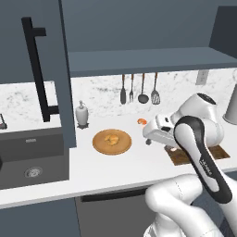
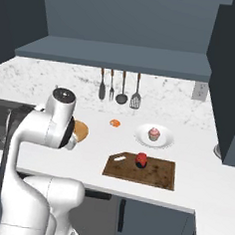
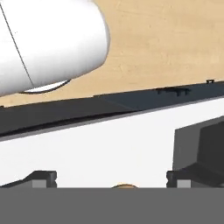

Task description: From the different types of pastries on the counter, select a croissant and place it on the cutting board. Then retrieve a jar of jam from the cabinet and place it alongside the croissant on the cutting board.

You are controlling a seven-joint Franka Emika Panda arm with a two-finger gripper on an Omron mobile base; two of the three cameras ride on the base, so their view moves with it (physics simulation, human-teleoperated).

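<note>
Jar of jam (image 2: pixel 141 160) stands on cutting board (image 2: pixel 150 173). Croissant (image 1: pixel 111 139) lies on round plate (image 1: pixel 100 144). Gripper (image 3: pixel 111 179) fingers are spread, holding nothing.

Cutting board (image 2: pixel 150 173): jar of jam (image 2: pixel 141 160) near its middle, bare wood either side. Croissant (image 1: pixel 111 138) on round plate (image 1: pixel 99 147), open above. Cabinet door (image 1: pixel 58 69) overhangs sink (image 1: pixel 28 159).
</note>
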